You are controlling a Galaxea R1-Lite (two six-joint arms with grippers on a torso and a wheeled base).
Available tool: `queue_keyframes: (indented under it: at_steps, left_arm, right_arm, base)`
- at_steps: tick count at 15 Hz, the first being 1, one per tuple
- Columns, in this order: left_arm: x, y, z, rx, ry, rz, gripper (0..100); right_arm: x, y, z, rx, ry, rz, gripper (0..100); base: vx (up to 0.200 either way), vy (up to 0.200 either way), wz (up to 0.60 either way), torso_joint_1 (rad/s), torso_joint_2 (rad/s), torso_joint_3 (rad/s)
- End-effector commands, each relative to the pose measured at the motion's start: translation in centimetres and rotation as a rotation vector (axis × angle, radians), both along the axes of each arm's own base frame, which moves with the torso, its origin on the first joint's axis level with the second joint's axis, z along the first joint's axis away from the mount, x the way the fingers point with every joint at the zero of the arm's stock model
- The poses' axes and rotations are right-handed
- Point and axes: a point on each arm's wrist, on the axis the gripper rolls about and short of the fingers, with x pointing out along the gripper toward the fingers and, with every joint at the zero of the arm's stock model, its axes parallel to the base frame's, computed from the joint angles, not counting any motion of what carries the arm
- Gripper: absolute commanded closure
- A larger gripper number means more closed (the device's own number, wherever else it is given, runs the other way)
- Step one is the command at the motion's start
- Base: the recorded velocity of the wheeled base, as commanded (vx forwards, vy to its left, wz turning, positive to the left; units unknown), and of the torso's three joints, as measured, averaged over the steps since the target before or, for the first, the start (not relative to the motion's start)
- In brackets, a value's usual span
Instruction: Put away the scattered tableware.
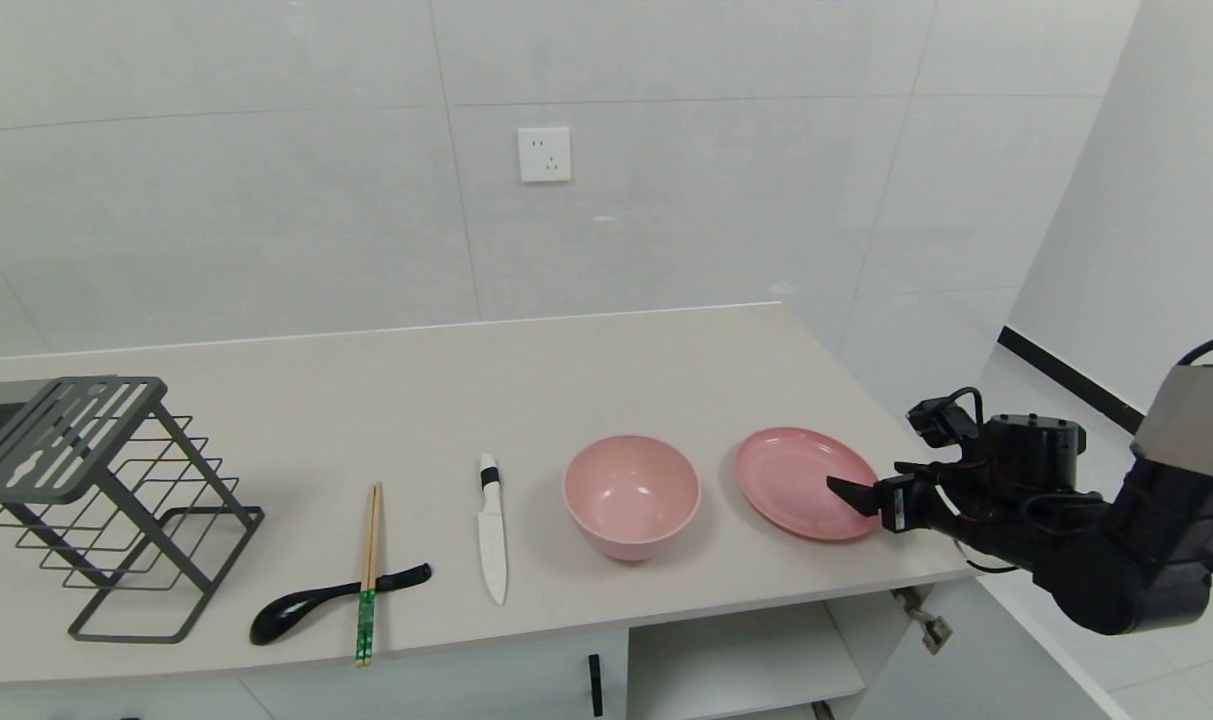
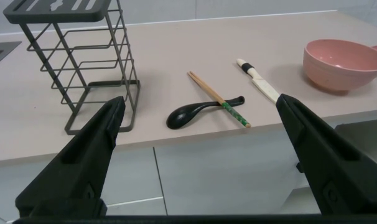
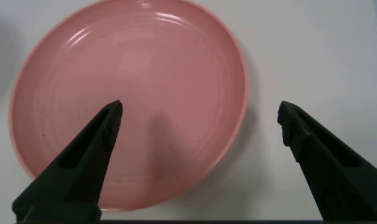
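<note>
The left claw hangs nearest, out in front of the desk's front edge and level with the top. Its jaws are spread wide and hold nothing. Under the edge is a white cabinet with a shelf showing on the right.

A row of tableware lies along the front of the desk. On the left is a black spoon, its scoop to the left. A pair of chopsticks lies across its handle, side by side, green ends toward the front edge. Just right of them is a white knife with a black band on its handle; the tip points to the front edge.

Next to the right a pink bowl stands upright. Right of it, near but apart, lies a pink plate, close to the desk's right end.

The right claw hovers above the plate's right side, jaws wide apart and gripping nothing. In the right wrist view one finger is over the plate and the other is past the rim, over bare desk.

A dark wire rack with a slotted top stands at the left end, well apart from the plate.

Farthest off, a white socket sits on the tiled wall.
</note>
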Motion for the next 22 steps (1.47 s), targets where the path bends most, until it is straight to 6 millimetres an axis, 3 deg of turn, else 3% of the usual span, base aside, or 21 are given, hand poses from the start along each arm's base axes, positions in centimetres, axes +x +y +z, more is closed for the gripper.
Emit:
queue_keyframes:
  at_steps: [1,12,13,16,19,22]
  left_arm:
    - [0.0,0.0,0.0,0.0,0.001,0.0,0]
    - [0.0,0.0,0.0,-0.004,0.001,0.001,0]
    - [0.0,0.0,0.0,-0.004,0.001,0.001,0]
    - [0.0,0.0,0.0,-0.004,0.001,0.0,0]
    - [0.0,0.0,0.0,-0.006,0.001,0.001,0]
    - [0.0,0.0,0.0,-0.006,0.001,0.0,0]
  right_arm:
    - [0.0,0.3,-1.3,-0.002,0.031,0.009,0]
    - [-0.2,2.1,-3.0,0.013,0.068,0.039,0]
    - [-0.1,2.0,-3.1,0.017,0.071,0.033,100]
    - [0.1,1.6,-3.0,0.035,0.066,-0.014,100]
    - [0.5,0.0,-2.8,0.029,0.042,-0.091,100]
    - [1.6,-1.3,1.4,0.106,-0.204,-0.139,100]
  base:
    - [0.0,0.0,0.0,0.0,0.0,0.0]
    - [0.0,0.0,0.0,0.0,0.0,0.0]
    - [0.0,0.0,0.0,0.0,0.0,0.0]
    - [0.0,0.0,0.0,0.0,0.0,0.0]
    - [0.0,0.0,0.0,0.0,0.0,0.0]
    - [0.0,0.0,0.0,0.0,0.0,0.0]
